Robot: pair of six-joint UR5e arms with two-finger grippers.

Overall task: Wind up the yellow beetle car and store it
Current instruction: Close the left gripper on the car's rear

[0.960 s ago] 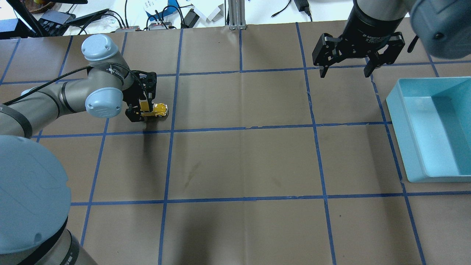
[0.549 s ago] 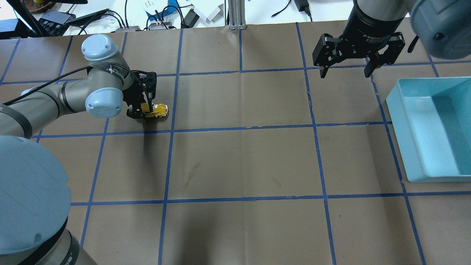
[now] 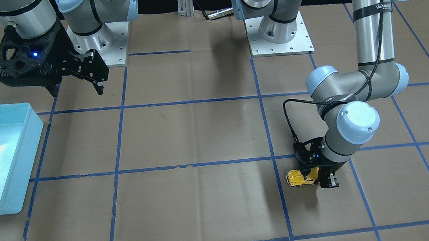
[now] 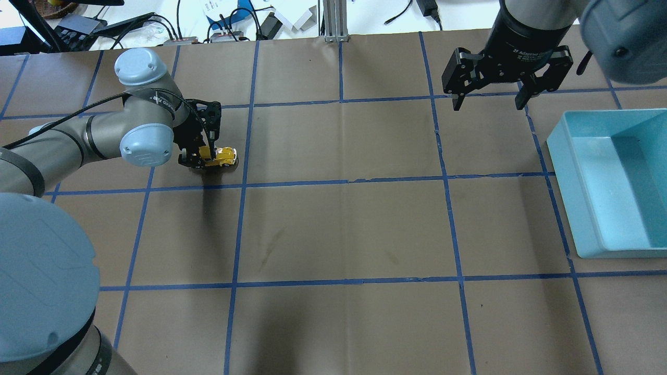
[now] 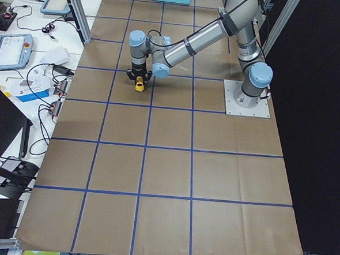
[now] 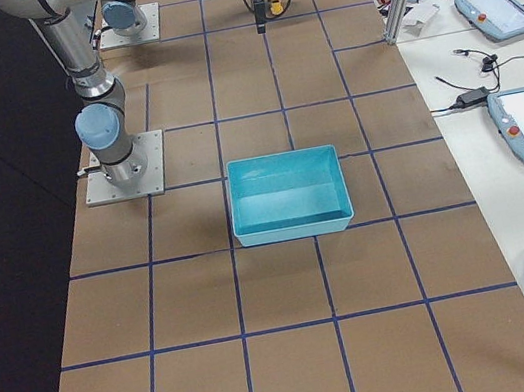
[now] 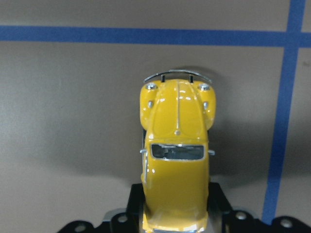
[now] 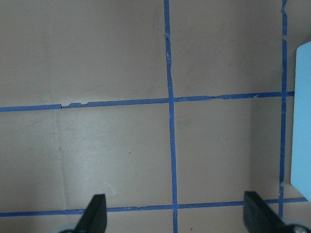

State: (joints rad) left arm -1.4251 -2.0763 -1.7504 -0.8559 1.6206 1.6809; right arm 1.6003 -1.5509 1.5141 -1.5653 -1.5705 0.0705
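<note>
Since a second ago my left pincer [image 4: 200, 159] has drawn narrower around the back of the yellow car [image 4: 224, 155], and both have stayed in the same place over the table. The right arm has held its place.

That car [image 3: 298, 178] sits low on the brown paper, inside one of the squares marked with blue tape [image 4: 292, 182], on my left side and in the far half of the table. It is upright. Its nose points away from my left pincer [image 3: 316, 179] and towards the middle of the table. From my left wrist I look down on the roof and bonnet of the car [image 7: 176, 165], with a tape line across ahead of its silver bumper and another line running along one side. The two dark fingers [image 7: 137, 206] press against the flanks of its rear end, so my left pincer is clamped on it. Whether the wheels touch the paper I cannot tell, though the shadow lies close under the body.

My right pincer [image 4: 489, 104] hangs above the paper, well apart from the car, on the far right. Its fingers are spread wide with nothing between them, and the right wrist view shows only taped paper below. Just beside it, nearer my right edge, stands a light blue bin [image 4: 560, 156].
</note>
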